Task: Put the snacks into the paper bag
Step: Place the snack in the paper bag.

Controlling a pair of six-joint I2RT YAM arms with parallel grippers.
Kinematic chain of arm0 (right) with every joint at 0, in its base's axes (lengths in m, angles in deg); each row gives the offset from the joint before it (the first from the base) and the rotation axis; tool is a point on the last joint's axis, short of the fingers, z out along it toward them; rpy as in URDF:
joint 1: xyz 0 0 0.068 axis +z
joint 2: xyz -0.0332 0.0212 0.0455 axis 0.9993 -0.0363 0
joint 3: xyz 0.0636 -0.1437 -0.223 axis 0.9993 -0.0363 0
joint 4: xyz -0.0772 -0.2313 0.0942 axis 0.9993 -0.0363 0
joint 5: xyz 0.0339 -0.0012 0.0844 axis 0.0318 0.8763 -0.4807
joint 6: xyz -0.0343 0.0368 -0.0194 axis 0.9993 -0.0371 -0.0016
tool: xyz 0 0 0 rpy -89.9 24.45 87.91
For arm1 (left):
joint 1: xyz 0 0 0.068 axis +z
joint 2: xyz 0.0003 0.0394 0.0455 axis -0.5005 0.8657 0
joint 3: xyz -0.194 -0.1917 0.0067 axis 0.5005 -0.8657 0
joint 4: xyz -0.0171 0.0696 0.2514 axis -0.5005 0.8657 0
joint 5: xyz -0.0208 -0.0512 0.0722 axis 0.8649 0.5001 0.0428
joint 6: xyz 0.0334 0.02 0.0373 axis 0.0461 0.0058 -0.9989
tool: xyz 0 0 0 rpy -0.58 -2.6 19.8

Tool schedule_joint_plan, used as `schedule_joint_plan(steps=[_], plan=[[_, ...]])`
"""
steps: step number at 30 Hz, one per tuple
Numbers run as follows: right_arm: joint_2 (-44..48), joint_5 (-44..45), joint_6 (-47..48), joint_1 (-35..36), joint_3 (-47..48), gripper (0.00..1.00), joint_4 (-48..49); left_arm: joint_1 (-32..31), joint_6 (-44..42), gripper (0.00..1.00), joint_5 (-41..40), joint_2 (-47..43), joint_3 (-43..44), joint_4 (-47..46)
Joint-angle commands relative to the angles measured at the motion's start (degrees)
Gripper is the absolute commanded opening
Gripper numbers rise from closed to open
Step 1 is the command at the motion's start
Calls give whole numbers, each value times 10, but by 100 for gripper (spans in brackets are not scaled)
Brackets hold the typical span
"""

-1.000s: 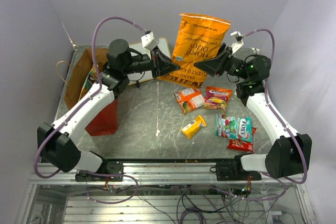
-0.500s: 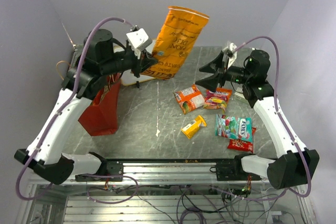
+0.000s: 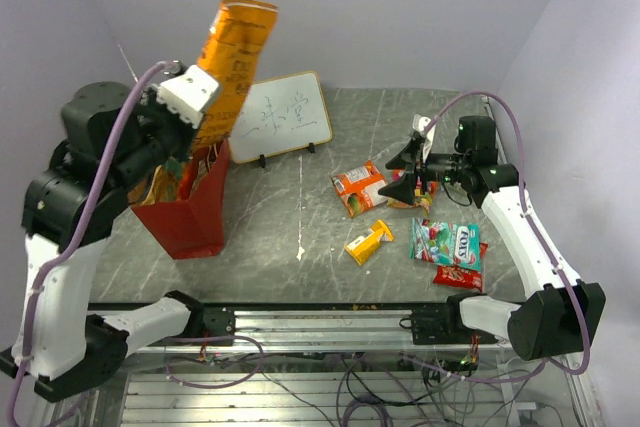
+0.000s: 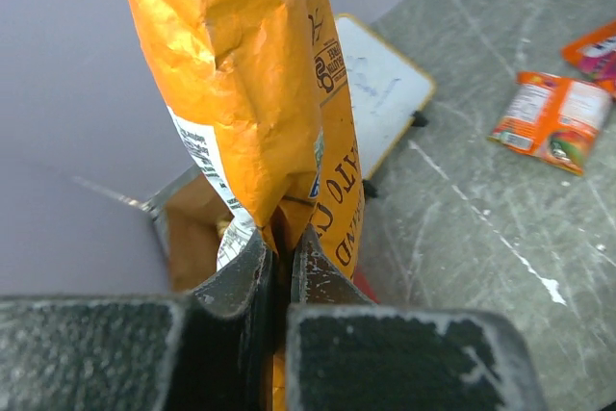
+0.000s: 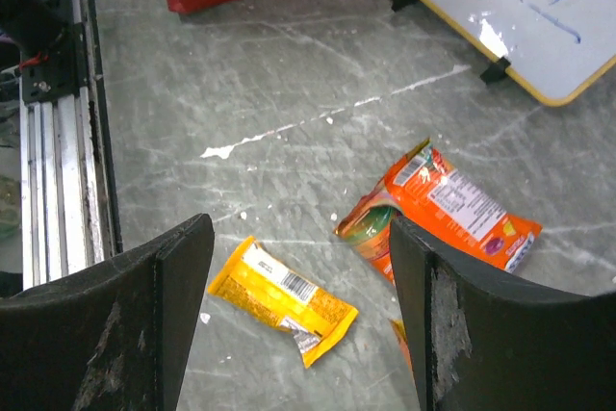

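My left gripper point(image 3: 190, 152) is shut on the lower edge of a big orange chip bag point(image 3: 232, 62), held upright above the red paper bag point(image 3: 195, 217) at the table's left. In the left wrist view the chip bag point(image 4: 245, 93) rises from my gripper point(image 4: 279, 243), with the bag's brown inside point(image 4: 192, 228) below. My right gripper point(image 3: 400, 175) is open and empty above the loose snacks: an orange packet point(image 3: 359, 188), a small yellow pack point(image 3: 368, 242), a teal-white candy bag point(image 3: 445, 243), a red pack point(image 3: 458, 275). The right wrist view shows the yellow pack point(image 5: 282, 299) and orange packet point(image 5: 443, 212) between its fingers.
A white framed board with writing point(image 3: 283, 116) stands at the back middle, right of the paper bag. Another snack pack point(image 3: 413, 187) lies partly under my right gripper. The metal rail point(image 3: 320, 317) runs along the near edge. Purple walls close in the back and sides.
My left arm has lifted and carried the orange chip bag left, from the table's middle to above the paper bag. My right gripper has let go of it and moved down toward the loose snacks.
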Motion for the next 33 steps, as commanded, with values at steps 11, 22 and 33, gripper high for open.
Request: schedule_joint_plan(steps=[11, 22, 33], plan=[[17, -10, 11, -45, -66, 74, 20, 123, -47, 7, -197, -79, -25, -9], [53, -20, 5, -54, -101, 74, 40, 140, -43, 7, -168, -41, -95, 43], [67, -23, 2, -60, -109, 74, 47, 164, -35, 7, -132, -23, -130, 78]])
